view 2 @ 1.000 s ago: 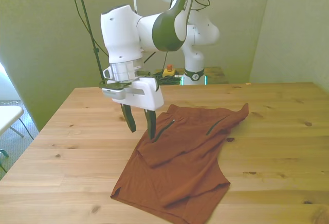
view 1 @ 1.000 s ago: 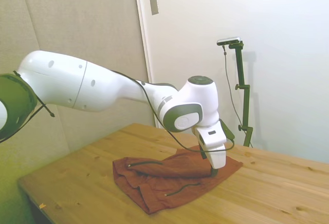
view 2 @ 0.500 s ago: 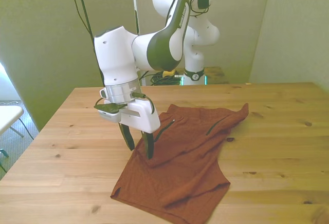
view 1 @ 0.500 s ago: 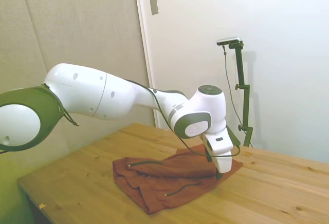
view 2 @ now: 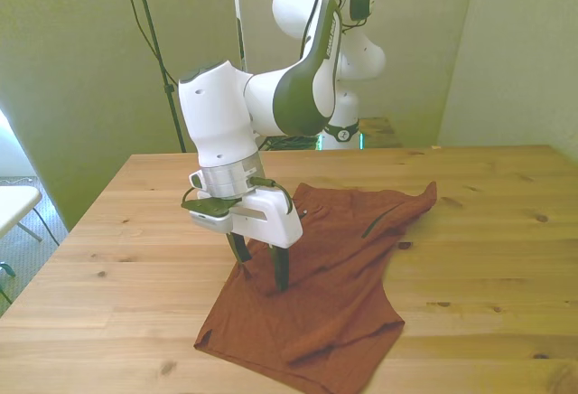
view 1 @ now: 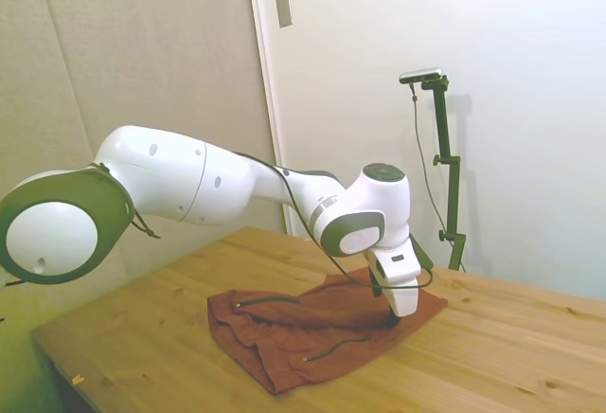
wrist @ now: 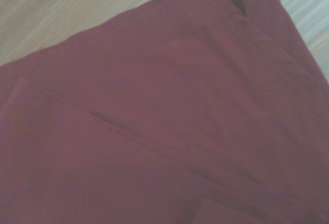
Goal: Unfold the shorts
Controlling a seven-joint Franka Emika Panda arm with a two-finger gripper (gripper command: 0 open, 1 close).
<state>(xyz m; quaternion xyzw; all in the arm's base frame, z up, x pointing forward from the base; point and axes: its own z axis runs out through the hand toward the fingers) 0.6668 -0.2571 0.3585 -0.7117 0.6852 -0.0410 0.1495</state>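
The rust-red shorts lie folded in the middle of the wooden table, the waistband end toward the far side and a layer folded over at the front view's left. In the side view the shorts show two thin dark zips. My gripper points straight down, fingers open, with the tips low on the folded left part of the fabric. From the side, the gripper is at the shorts' far right corner. Close up, the wrist view is nearly filled by the shorts, with a fold line and a slit.
Bare wooden table surrounds the shorts on every side, running on well past the hem. The same table runs right in the side view. A strip of wood shows beside the fabric in the wrist view.
The gripper has moved toward the front view's right and lower, from beside the shorts' left edge onto the folded fabric. The fingers stay open. The shorts look the same.
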